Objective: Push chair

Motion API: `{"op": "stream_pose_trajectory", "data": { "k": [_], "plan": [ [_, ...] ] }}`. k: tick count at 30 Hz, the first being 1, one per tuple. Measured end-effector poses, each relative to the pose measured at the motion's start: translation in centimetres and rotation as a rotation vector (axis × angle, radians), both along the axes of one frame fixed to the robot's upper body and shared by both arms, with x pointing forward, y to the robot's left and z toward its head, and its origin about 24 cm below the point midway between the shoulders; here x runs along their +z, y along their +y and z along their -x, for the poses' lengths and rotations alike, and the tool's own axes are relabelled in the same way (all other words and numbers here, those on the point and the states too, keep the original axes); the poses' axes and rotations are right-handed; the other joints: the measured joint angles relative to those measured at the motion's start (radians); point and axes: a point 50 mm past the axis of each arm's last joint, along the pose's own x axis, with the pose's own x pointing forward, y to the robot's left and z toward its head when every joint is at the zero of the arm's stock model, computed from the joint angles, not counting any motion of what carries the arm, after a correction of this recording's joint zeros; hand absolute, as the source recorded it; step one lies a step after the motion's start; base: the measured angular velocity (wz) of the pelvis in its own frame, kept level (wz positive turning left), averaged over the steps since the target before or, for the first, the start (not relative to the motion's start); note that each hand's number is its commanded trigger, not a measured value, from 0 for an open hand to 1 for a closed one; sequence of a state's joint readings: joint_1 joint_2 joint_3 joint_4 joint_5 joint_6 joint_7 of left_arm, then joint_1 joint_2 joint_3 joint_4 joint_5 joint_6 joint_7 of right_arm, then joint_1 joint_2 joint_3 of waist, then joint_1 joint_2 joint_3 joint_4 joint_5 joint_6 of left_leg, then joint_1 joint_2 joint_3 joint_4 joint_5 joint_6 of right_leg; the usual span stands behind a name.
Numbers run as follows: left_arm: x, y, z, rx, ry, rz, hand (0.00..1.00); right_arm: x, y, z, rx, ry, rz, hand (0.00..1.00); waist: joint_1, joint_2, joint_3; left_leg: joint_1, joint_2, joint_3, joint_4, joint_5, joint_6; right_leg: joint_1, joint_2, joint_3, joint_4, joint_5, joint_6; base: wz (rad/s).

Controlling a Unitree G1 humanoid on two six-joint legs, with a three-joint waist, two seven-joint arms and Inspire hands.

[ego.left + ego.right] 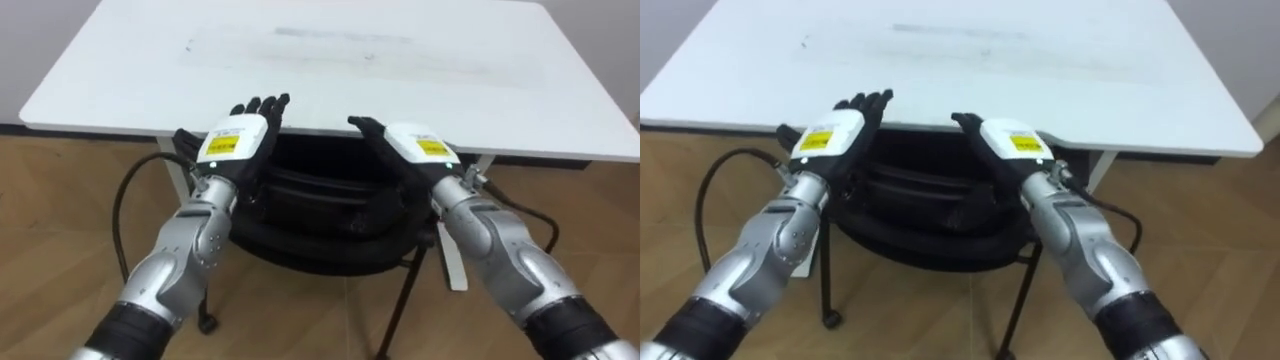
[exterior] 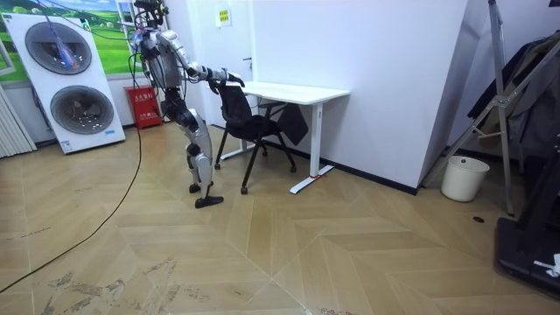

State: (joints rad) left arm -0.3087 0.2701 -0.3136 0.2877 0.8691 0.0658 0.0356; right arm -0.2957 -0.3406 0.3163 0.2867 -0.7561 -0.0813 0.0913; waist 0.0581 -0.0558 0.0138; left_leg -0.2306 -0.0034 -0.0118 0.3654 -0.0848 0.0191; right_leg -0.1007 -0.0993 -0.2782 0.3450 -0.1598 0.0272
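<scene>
In the room view, a stack of two white front-loading washing machines stands at the far left. The robot stands next, on the herringbone wooden floor, with both arms reaching forward. Its left hand lies on the left end of the top rail of the black mesh-backed office chair, fingers stretched forward and loose, gripping nothing. The chair's seat sits partly under the white rectangular table, and its backrest is just beside the table's near edge. The right hand rests on the right end of the same rail, its fingers likewise straight and angled inward. The table's far side meets the white wall. To its right a broad stretch of floor lies open as far as a white round waste bin.
</scene>
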Motion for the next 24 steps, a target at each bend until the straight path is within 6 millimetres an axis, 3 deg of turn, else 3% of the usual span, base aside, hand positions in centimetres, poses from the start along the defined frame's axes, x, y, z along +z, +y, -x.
{"op": "stream_pose_trajectory", "data": {
  "k": [2, 4, 5, 7, 9, 11, 14, 17, 18, 21, 24],
  "plan": [
    [0.3, 0.3, 0.0, 0.001, -0.005, -0.006, 0.00, 0.4, -0.4, 0.2, 0.005, -0.011, 0.007, 0.00, -0.002, 0.002, -0.0008, 0.001, 0.000, 0.000, -0.005, 0.004, 0.005, 0.006, 0.002, 0.001, -0.016, 0.008, 0.002, 0.04],
    [1.3, 0.9, -0.1, -0.023, -0.023, -0.048, 0.00, 2.2, -1.5, 0.6, 0.027, -0.060, 0.033, 0.00, -0.003, 0.003, -0.0012, 0.012, -0.003, 0.000, -0.026, 0.013, 0.008, 0.018, 0.003, 0.001, -0.041, 0.021, 0.006, -0.02],
    [1.4, 1.7, 0.0, -0.022, -0.011, -0.081, 0.00, 4.2, -2.3, 0.7, 0.048, -0.123, 0.043, 0.00, -0.006, 0.005, 0.0005, 0.026, -0.006, 0.000, -0.044, 0.020, 0.009, 0.032, 0.004, 0.002, -0.062, 0.031, 0.008, -0.11],
    [1.7, 1.9, 0.0, -0.050, -0.013, -0.106, 0.00, 7.7, -4.7, 0.3, -0.067, -0.290, -0.030, 0.00, 0.012, 0.008, -0.0005, 0.038, -0.003, 0.006, -0.055, 0.022, 0.010, 0.049, 0.013, 0.012, -0.096, 0.046, 0.007, -0.17],
    [2.3, 2.3, 0.2, -0.090, -0.026, -0.135, 0.00, 11.9, -8.9, 0.2, -0.256, -0.505, -0.083, 0.00, 0.028, 0.012, 0.0010, 0.054, 0.007, 0.015, -0.062, 0.019, 0.012, 0.065, 0.023, 0.026, -0.129, 0.053, 0.003, -0.08],
    [2.9, 2.9, 0.9, -0.095, -0.051, -0.138, 0.00, 13.6, -11.1, 1.1, -0.364, -0.620, -0.131, 0.00, 0.029, 0.011, 0.0006, 0.056, 0.007, 0.020, -0.057, 0.014, 0.012, 0.070, 0.027, 0.030, -0.140, 0.053, 0.003, 0.00],
    [5.9, 5.0, 1.1, -0.082, -0.150, -0.144, 0.00, 14.4, -13.5, 2.7, -0.468, -0.710, -0.179, 0.00, 0.029, 0.017, -0.0029, 0.051, 0.006, 0.020, -0.054, 0.009, 0.011, 0.066, 0.030, 0.032, -0.140, 0.053, 0.004, 0.00],
    [11.0, 8.7, 1.5, 0.107, -0.471, -0.059, 0.00, 14.6, -13.7, 3.3, -0.481, -0.751, -0.191, 0.00, -0.010, 0.020, -0.0063, 0.067, 0.005, 0.029, -0.082, 0.010, 0.010, 0.069, 0.028, 0.043, -0.139, 0.052, 0.009, -0.11],
    [12.7, 10.1, 2.1, 0.173, -0.586, -0.032, 0.00, 14.9, -13.9, 3.6, -0.483, -0.771, -0.205, 0.00, -0.023, 0.018, -0.0126, 0.087, 0.004, 0.041, -0.102, 0.012, 0.008, 0.076, 0.027, 0.058, -0.140, 0.050, 0.010, -0.29],
    [14.5, 12.9, 4.2, 0.302, -0.757, -0.022, 0.00, 15.7, -15.6, 5.3, -0.536, -0.841, -0.211, 0.00, -0.055, 0.019, -0.0245, 0.141, 0.000, 0.062, -0.136, 0.008, 0.007, 0.113, 0.025, 0.081, -0.151, 0.042, 0.011, -0.23],
    [13.8, 15.6, 6.1, 0.418, -0.775, 0.013, 0.00, 16.1, -17.8, 7.2, -0.639, -0.920, -0.269, 0.00, -0.087, 0.019, -0.0285, 0.186, -0.001, 0.072, -0.161, 0.001, 0.006, 0.141, 0.024, 0.090, -0.159, 0.027, 0.010, -0.16]
  ]
}}
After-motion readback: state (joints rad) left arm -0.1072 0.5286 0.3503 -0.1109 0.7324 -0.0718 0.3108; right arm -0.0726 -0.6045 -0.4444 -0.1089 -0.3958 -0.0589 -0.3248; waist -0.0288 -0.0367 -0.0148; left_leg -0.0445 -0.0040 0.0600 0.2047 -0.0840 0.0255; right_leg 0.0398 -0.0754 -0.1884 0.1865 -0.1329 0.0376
